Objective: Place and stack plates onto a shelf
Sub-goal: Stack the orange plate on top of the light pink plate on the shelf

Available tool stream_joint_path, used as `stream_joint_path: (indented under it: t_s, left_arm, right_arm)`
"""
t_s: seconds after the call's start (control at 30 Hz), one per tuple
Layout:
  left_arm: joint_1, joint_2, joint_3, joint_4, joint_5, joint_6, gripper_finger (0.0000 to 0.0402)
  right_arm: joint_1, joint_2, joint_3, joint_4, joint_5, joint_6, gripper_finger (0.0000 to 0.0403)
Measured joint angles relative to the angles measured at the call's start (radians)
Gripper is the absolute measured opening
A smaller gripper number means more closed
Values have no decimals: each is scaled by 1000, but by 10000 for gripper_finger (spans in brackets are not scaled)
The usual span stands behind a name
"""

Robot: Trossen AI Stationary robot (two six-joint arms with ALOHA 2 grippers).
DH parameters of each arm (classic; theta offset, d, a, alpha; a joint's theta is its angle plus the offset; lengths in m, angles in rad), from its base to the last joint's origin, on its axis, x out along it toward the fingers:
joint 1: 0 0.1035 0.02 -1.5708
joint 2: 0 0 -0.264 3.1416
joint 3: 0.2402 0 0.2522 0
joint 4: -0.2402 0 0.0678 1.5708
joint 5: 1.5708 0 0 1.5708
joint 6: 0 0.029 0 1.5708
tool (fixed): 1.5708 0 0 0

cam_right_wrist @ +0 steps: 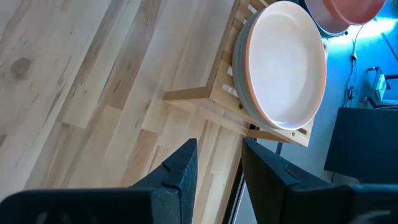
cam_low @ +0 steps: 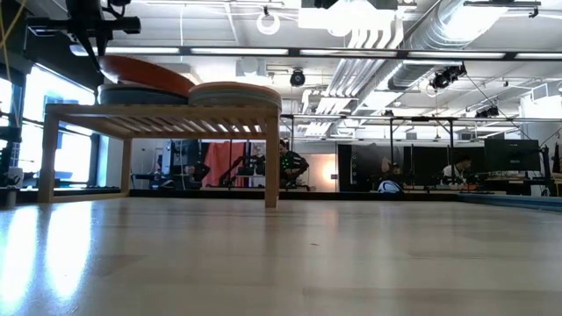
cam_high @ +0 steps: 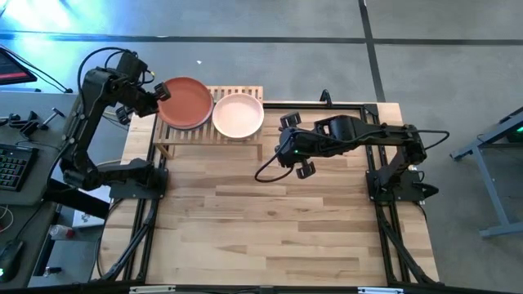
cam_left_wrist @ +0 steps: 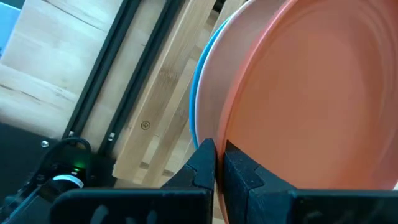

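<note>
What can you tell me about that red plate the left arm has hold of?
The red plate is round, terracotta coloured, matte, with a low rim. The left gripper pinches its rim at the edge, jaws shut on it. In the low view it sits tilted, one side raised above the left pile of plates on the wooden shelf, so it is not yet lying flat. A light blue plate shows just beneath it. Beside it, the other pile is topped by a pale pink plate.

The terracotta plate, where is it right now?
In the high view, the terracotta plate sits tilted over the shelf's left stack, gripped at its rim by the left hand, beside the pink plate.
</note>
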Motion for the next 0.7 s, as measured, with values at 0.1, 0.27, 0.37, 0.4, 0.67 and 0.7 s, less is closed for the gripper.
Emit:
stream_joint_path:
  t_s: [0.1,0.27,0.37,0.4,0.67,0.7]
  left_arm:
    - [3,21,0,2,0,2,1]
    - [3,53,0,4,-1,3,1]
    - [3,64,0,8,-20,4,4]
    - [3,67,0,9,-26,4,6]
    - [3,78,0,37,-27,58,24]
    - [3,78,0,43,-22,67,26]
  right_arm:
    - [0,0,0,0,0,0,108]
    - [0,0,0,0,0,0,108]
    - [0,0,0,0,0,0,108]
    - [0,0,0,0,0,0,108]
    - [0,1,0,0,0,0,108]
    - [0,1,0,0,0,0,108]
